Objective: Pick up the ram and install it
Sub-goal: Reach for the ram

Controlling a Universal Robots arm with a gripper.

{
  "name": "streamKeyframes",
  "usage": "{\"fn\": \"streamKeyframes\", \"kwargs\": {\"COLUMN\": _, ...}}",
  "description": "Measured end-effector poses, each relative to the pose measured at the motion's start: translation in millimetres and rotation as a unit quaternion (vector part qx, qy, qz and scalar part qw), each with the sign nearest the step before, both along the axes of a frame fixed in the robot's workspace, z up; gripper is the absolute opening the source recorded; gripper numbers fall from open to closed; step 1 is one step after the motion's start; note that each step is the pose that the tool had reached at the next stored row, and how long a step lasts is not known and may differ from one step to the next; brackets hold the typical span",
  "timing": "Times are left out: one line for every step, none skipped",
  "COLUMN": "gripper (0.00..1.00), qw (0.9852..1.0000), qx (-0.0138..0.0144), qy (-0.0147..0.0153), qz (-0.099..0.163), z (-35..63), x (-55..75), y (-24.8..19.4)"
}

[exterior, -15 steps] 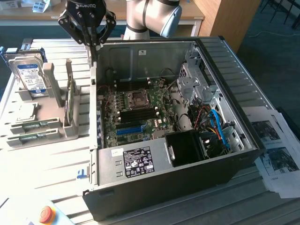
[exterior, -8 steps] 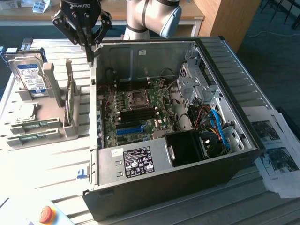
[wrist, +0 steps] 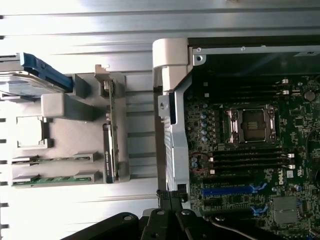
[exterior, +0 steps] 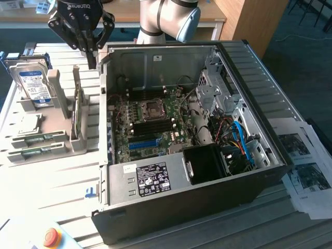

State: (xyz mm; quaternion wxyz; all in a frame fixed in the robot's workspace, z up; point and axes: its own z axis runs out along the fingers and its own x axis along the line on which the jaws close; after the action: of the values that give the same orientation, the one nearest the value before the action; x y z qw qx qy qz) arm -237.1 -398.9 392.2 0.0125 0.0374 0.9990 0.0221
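Two green ram sticks stand on edge in slots at the near end of a grey holder on the exterior view's left; the wrist view shows them too. My gripper hangs above the table between the holder and the open computer case's wall, well above and behind the ram. Its fingers are shut together with nothing between them. Inside the case lies the motherboard with its long dark memory slots.
The holder also carries a silver hard drive, a square chip and an upright card. A red stop button sits at the table's near edge. Printed papers lie to the exterior view's right of the case.
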Motion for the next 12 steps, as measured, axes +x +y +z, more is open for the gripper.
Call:
{"fn": "streamKeyframes", "kwargs": {"gripper": 0.1, "qw": 1.0, "qx": 0.0, "qy": 0.0, "qz": 0.0, "z": -0.1, "x": -3.0, "y": 0.0}}
{"fn": "streamKeyframes", "kwargs": {"gripper": 0.1, "qw": 1.0, "qx": 0.0, "qy": 0.0, "qz": 0.0, "z": -0.1, "x": -6.2, "y": 0.0}}
{"fn": "streamKeyframes", "kwargs": {"gripper": 0.1, "qw": 1.0, "qx": 0.0, "qy": 0.0, "qz": 0.0, "z": -0.2, "x": -9.2, "y": 0.0}}
{"fn": "streamKeyframes", "kwargs": {"gripper": 0.1, "qw": 1.0, "qx": 0.0, "qy": 0.0, "qz": 0.0, "z": -0.2, "x": -12.3, "y": 0.0}}
{"fn": "streamKeyframes", "kwargs": {"gripper": 0.1, "qw": 1.0, "qx": 0.0, "qy": 0.0, "qz": 0.0, "z": -0.3, "x": -15.6, "y": 0.0}}
{"fn": "streamKeyframes", "kwargs": {"gripper": 0.1, "qw": 1.0, "qx": 0.0, "qy": 0.0, "qz": 0.0, "z": -0.4, "x": -19.3, "y": 0.0}}
{"fn": "streamKeyframes", "kwargs": {"gripper": 0.1, "qw": 1.0, "qx": 0.0, "qy": 0.0, "qz": 0.0, "z": -0.5, "x": -22.9, "y": 0.0}}
{"fn": "streamKeyframes", "kwargs": {"gripper": 0.1, "qw": 1.0, "qx": 0.0, "qy": 0.0, "qz": 0.0, "z": -0.6, "x": -26.8, "y": 0.0}}
{"fn": "streamKeyframes", "kwargs": {"gripper": 0.1, "qw": 1.0, "qx": 0.0, "qy": 0.0, "qz": 0.0, "z": -0.7, "x": -30.1, "y": 0.0}}
{"fn": "streamKeyframes", "kwargs": {"gripper": 0.1, "qw": 1.0, "qx": 0.0, "qy": 0.0, "qz": 0.0, "z": -0.8, "x": -33.2, "y": 0.0}}
{"fn": "streamKeyframes", "kwargs": {"gripper": 0.1, "qw": 1.0, "qx": 0.0, "qy": 0.0, "qz": 0.0, "z": -0.8, "x": -36.2, "y": 0.0}}
{"fn": "streamKeyframes", "kwargs": {"gripper": 0.1, "qw": 1.0, "qx": 0.0, "qy": 0.0, "qz": 0.0, "z": -0.9, "x": -39.4, "y": 0.0}}
